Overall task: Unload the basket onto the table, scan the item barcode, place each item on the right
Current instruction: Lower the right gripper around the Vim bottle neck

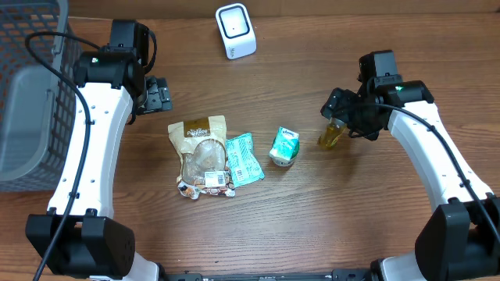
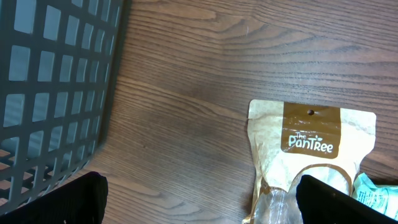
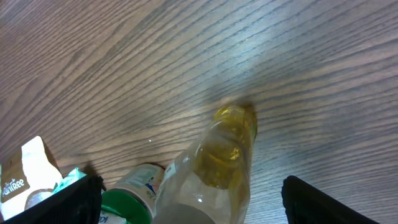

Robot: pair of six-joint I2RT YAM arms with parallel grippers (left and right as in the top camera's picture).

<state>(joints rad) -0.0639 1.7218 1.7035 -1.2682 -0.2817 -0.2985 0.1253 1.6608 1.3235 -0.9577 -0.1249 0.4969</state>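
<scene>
Now | right gripper [image 1: 338, 122]: spread, straddling bottle [image 1: 331, 136] at 3 o'clock, probably to grasp | left gripper [image 1: 160, 94]: released, parked clear | scanner [image 1: 235, 31]: 12 o'clock

Bright, even light from overhead right now, with only faint, soft shadows on the table [image 1: 312, 218]. Through my right wrist camera a pale glare streaks the wood grain, and the bottle [image 3: 224, 149], close to the lens, goes blurry.

- A robot test bench staged as a shop checkout: two white robot arms [image 1: 98, 133] at a wood-grain table [image 1: 328, 226].
- White barcode scanner [image 1: 235, 30], grey mesh basket [image 1: 39, 47].
- Packaged groceries: PanTree pouch [image 1: 201, 148], teal packet [image 1: 244, 158].
</scene>
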